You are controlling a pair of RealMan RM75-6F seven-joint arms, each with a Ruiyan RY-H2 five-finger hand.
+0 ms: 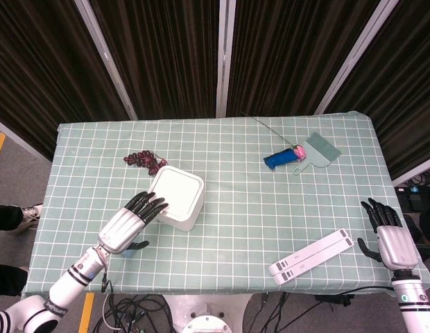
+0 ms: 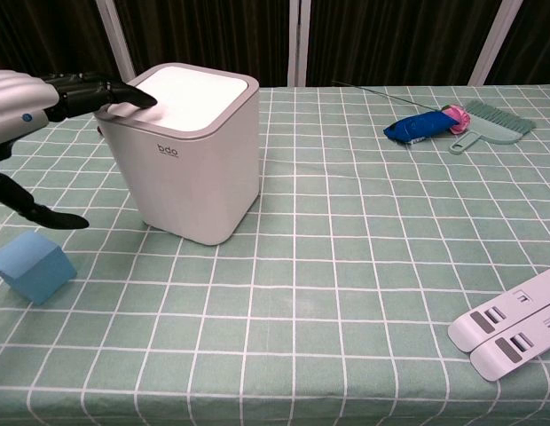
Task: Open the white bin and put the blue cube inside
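Observation:
The white bin (image 1: 179, 199) (image 2: 191, 160) stands left of the table's middle with its lid down. My left hand (image 1: 129, 223) (image 2: 44, 102) reaches over it from the left, fingers spread, fingertips (image 2: 137, 99) on the lid's near-left edge. The blue cube (image 2: 33, 268) lies on the cloth left of the bin; in the head view only a sliver of the blue cube (image 1: 130, 254) shows under that hand. My right hand (image 1: 388, 236) hovers open at the table's right edge, holding nothing.
A white folded stand (image 1: 312, 256) (image 2: 510, 326) lies near the front right. A blue wrapped item (image 1: 279, 159) and a green dustpan brush (image 1: 317, 152) sit at the back right. Dark beads (image 1: 144, 160) lie behind the bin.

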